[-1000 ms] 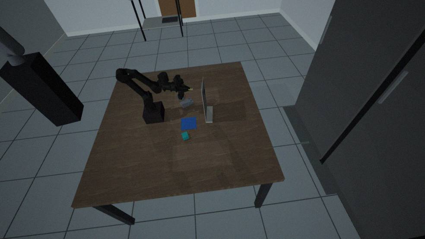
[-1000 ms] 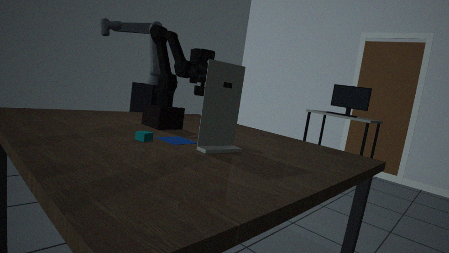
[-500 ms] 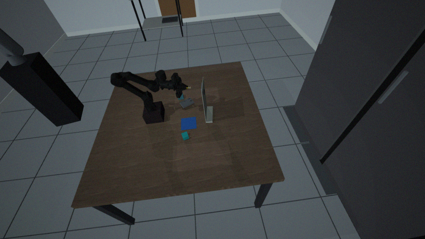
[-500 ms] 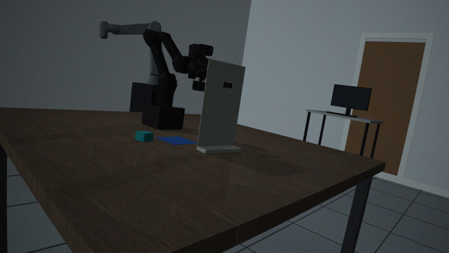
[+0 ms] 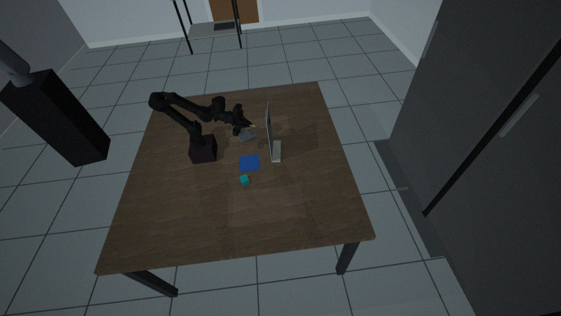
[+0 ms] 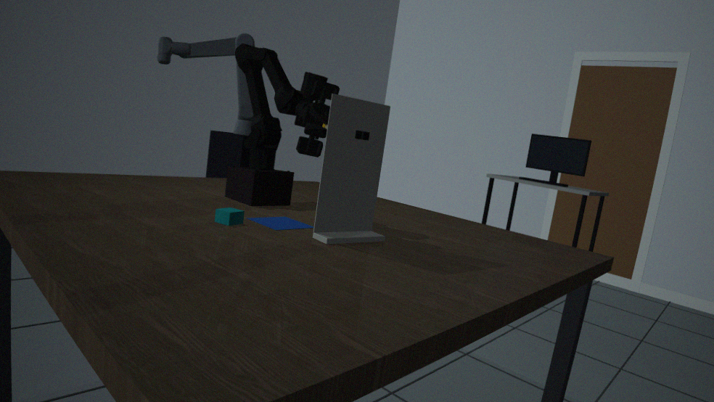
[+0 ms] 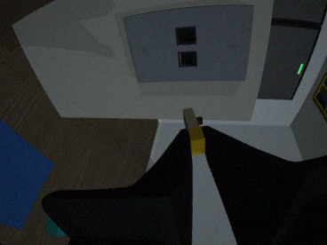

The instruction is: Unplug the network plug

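Observation:
My gripper point(image 5: 249, 124) point(image 7: 195, 134) is shut on the yellow plug point(image 5: 253, 125) point(image 6: 324, 126) point(image 7: 198, 146), held in the air before the upright panel point(image 5: 269, 137) point(image 6: 350, 179) point(image 7: 89, 95). The plug's pale nose points toward the panel and is out of the socket. The socket plate point(image 7: 155, 49) shows two dark openings in the wrist view, both without a plug. A pale strip point(image 7: 211, 209) runs back from the plug between the fingers. The flat blue square point(image 5: 249, 163) point(image 6: 280, 223) point(image 7: 19, 177) lies on the table between arm base and panel foot; nothing is on it.
A teal block point(image 5: 244, 179) point(image 6: 229, 215) point(image 7: 55, 227) sits beside the blue square. A light grey object point(image 5: 247, 136) lies on the table point(image 5: 176, 219) point(image 6: 199, 299) below the gripper. The panel's foot point(image 5: 276, 150) point(image 6: 350, 237) stands to the square's right in the top view.

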Robot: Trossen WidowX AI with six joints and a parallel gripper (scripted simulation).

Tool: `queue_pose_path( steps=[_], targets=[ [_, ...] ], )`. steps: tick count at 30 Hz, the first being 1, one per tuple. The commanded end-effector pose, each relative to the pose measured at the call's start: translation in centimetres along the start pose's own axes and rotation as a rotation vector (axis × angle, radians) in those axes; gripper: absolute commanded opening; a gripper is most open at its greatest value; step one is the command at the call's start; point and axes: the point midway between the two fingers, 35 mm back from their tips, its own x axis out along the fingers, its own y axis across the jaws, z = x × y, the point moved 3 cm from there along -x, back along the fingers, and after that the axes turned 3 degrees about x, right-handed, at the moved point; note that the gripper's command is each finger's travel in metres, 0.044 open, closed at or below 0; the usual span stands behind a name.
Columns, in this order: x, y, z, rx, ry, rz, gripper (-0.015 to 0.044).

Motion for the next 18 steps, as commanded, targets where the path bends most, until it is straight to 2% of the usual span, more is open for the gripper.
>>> queue_pose_path(
  steps=[1, 18],
  targets=[
    [0.8, 1.1, -0.5, 0.000, 0.005, 0.064, 0.0000],
    [3.0, 6.6, -3.8, -0.018, 0.022, 0.399, 0.0000]
  ],
)
